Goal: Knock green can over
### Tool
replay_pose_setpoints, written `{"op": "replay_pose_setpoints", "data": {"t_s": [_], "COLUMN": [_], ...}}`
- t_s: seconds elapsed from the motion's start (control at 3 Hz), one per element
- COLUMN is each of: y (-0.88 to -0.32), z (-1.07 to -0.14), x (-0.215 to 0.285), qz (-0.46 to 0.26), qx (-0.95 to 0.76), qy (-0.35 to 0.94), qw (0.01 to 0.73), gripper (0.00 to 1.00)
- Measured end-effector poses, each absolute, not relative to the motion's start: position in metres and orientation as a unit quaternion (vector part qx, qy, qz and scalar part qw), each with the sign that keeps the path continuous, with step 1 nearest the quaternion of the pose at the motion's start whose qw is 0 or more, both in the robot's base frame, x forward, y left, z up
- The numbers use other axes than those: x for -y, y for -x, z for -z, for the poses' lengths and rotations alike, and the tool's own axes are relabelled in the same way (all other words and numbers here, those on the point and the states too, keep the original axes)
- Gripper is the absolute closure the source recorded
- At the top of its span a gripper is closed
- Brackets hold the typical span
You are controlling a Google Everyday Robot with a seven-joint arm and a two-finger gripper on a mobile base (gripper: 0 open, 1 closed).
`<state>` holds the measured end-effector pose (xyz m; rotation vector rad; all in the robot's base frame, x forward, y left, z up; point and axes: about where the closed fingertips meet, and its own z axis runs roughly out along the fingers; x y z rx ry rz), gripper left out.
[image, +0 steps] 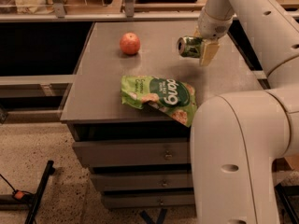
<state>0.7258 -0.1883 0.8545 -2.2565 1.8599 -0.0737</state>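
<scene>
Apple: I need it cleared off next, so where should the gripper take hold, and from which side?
Probably across the apple's round middle, from straight above: it sits alone with bare table around. The gripper is at the green can, rear right.

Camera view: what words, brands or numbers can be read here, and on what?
"pang": large white letters on the green snack bag; first letter uncertain.
Smaller print on the bag: too small to read.
Pale markings on the green can, at the gripper over the right rear of the table: unreadable.
No text on the apple.
</scene>
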Motion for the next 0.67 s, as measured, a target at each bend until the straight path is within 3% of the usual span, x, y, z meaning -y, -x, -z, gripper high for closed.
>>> {"op": "replay_pose_setpoints", "data": {"t_s": [0.33, 0.67], "y": [-0.7433, -0.7434], "z": [-0.8465, -0.8465], "x": [0.1821, 0.182], "qz": [0.038, 0.038], "qx": [-0.631, -0.631], "qy": [0.764, 0.764], "qw": [0.127, 0.127], "gripper": [0.0, 0.0]}}
